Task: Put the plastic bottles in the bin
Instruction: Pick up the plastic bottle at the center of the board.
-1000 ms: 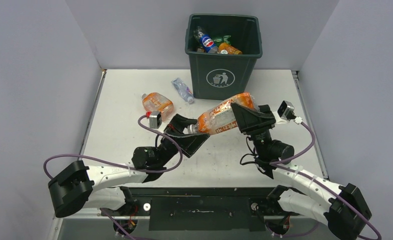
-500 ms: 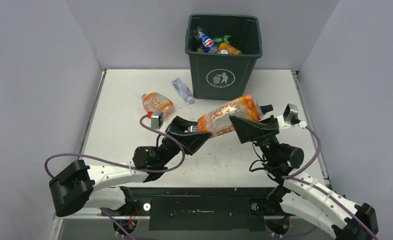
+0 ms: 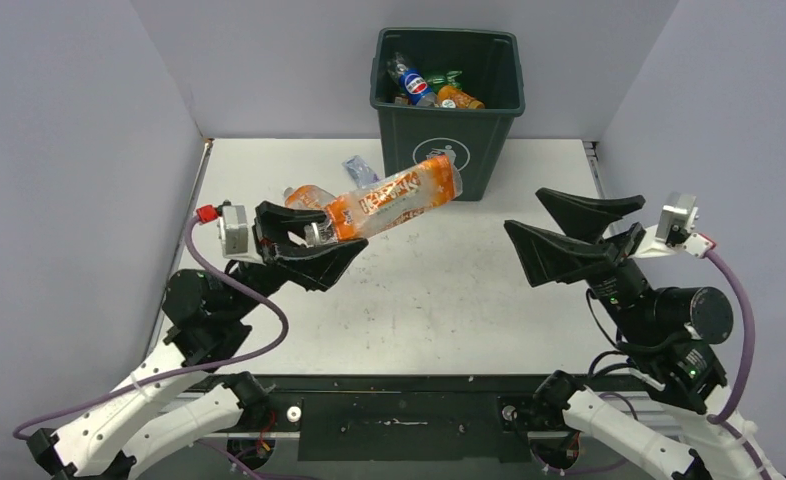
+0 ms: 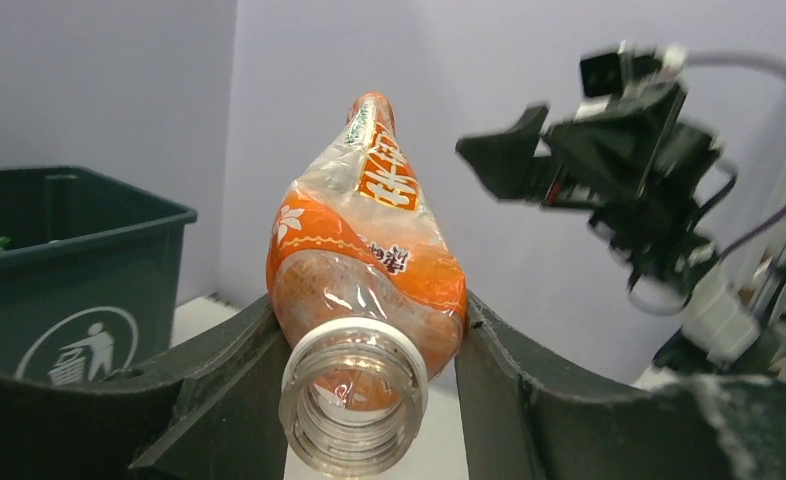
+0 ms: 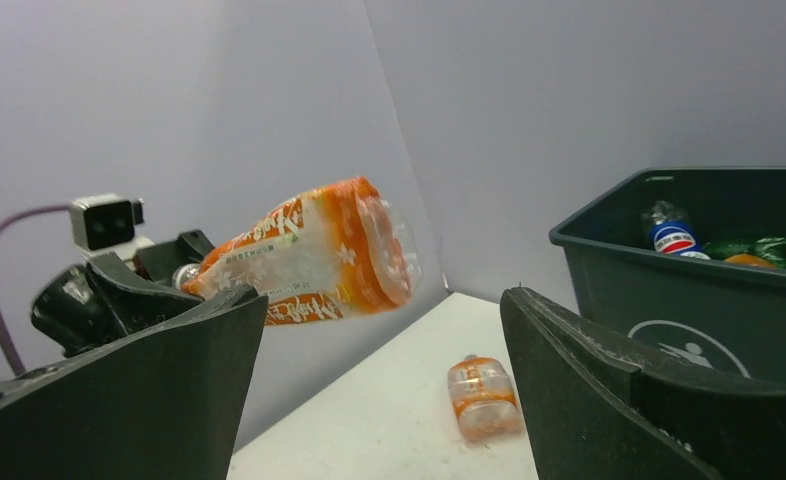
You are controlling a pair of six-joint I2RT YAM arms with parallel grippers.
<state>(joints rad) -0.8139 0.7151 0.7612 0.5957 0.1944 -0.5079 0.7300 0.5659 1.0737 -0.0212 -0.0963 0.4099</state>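
The left pincer (image 3: 309, 240) pinches a crushed clear plastic bottle with an orange label (image 3: 394, 195) by its neck. It holds the bottle above the white table (image 3: 439, 290), base aimed rightward, past the front of the tall dark green square plastic bin (image 3: 449, 150) at far centre, not yet over it. The right pincer (image 3: 525, 210) is spread and empty, well apart on the right.

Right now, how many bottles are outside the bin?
3: one orange bottle in the left jaws, a small orange bottle on the table, a clear bottle beside the bin. Others may be hidden.
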